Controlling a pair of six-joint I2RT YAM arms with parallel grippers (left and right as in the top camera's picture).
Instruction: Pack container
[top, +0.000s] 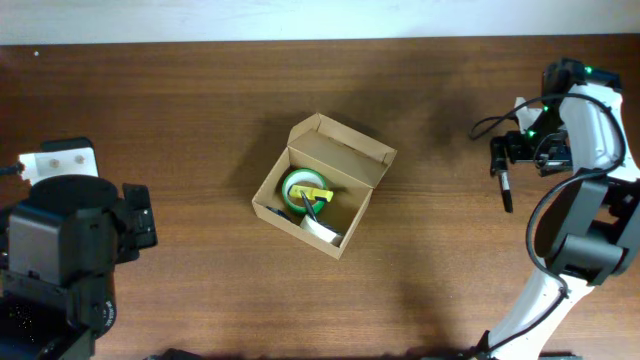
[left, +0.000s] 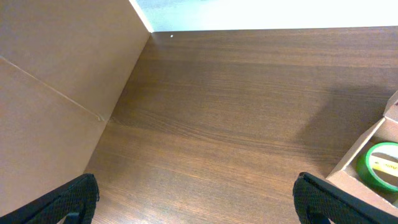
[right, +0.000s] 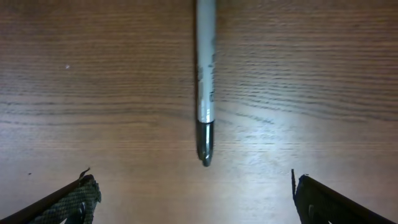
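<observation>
- Brown wooden table (top: 200, 100): the container stands near its middle.
- Container (top: 340, 150): cardboard box, flap lid up, contents showing.
- Left gripper (left: 196, 205): well to the container's left, jaws wide apart, holding nothing.
- Right gripper (right: 193, 199): well to the container's right, jaws wide apart, empty, over a pen.
- Green tape roll (top: 298, 190): inside the container.
- Pen (right: 205, 81): flat on the table, far right of the container.
</observation>
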